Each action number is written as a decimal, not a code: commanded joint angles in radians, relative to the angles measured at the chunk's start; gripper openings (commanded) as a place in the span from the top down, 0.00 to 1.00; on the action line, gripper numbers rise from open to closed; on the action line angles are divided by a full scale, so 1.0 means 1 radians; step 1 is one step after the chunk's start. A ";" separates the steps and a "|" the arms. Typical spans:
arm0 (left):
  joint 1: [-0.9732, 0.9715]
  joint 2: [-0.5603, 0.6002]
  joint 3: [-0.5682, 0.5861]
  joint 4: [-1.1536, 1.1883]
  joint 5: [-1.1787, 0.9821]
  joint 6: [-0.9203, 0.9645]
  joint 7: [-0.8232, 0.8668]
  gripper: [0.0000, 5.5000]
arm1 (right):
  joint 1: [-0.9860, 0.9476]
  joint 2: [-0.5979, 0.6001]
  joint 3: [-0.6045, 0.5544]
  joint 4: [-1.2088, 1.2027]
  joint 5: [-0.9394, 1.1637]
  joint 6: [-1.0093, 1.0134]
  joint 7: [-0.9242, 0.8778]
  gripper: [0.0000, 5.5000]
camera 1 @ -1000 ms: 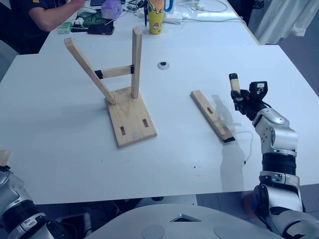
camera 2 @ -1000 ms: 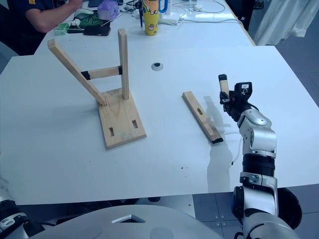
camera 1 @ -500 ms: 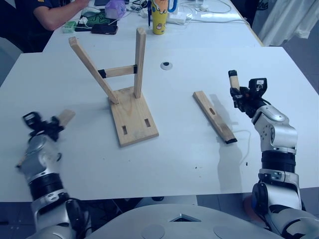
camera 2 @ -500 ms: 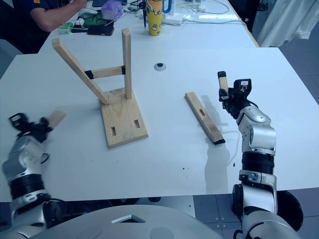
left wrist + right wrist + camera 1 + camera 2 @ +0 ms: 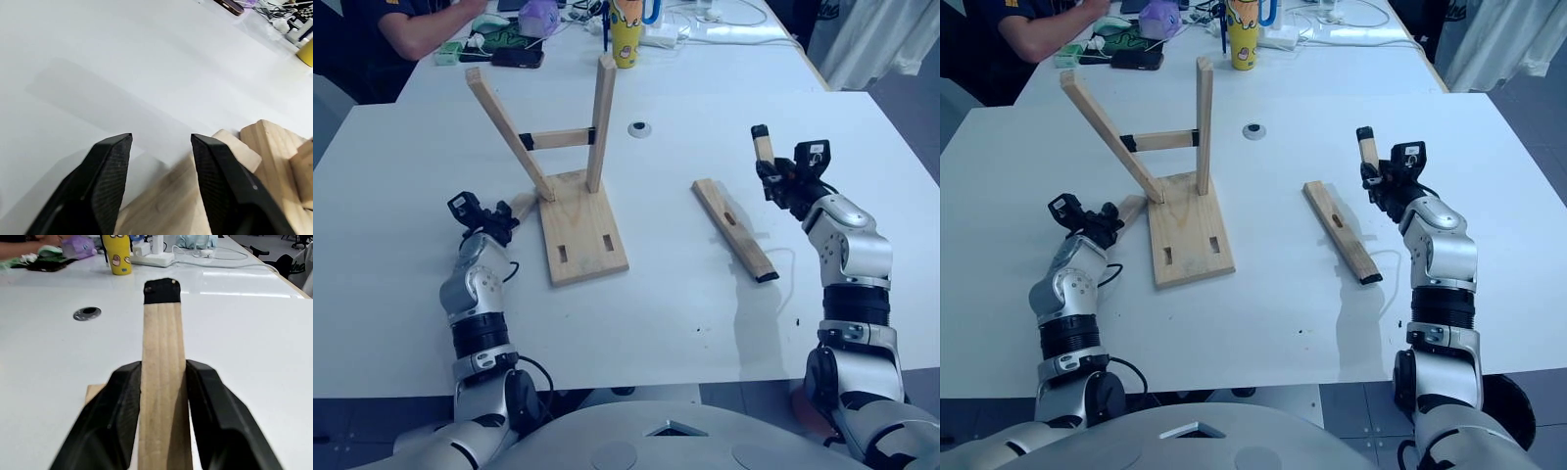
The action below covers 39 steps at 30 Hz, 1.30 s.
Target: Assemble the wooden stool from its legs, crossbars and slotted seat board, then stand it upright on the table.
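L hand (image 5: pixel 497 213) pinches a wood piece (image 5: pixel 522 204), prob a leg. Its tip sits just past the fingers at the edge of the seat board (image 5: pixel 587 235), held low over the table. Board lies inverted w/ fitted legs (image 5: pixel 600 122) pointing up. A loose leg (image 5: pixel 732 228) lies flat on the surface (image 5: pixel 656 323) between board and R hand (image 5: pixel 771 174). R hand clamps a short crossbar (image 5: pixel 164 357) upright, raised off the surface, prob staged for that leg.

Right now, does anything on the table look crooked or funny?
Yes. The stool is half built and upside down: on the seat board, one leg stands nearly straight but the other leg leans far outward. A loose board lies flat by itself nearby.
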 commanded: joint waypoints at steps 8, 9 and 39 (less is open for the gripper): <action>-0.014 0.154 -0.246 -0.407 0.144 -0.173 -0.164 0.59 | -0.026 0.104 0.016 -0.255 0.081 -0.212 0.010 0.76; -0.028 0.162 -0.292 -0.438 0.139 -0.171 -0.206 0.59 | -0.022 0.107 0.041 -0.305 0.101 -0.221 0.046 0.76; -0.114 -0.013 -0.225 -0.550 -0.738 0.158 -0.188 0.49 | 0.038 0.072 0.322 -0.463 0.093 -0.312 0.317 0.76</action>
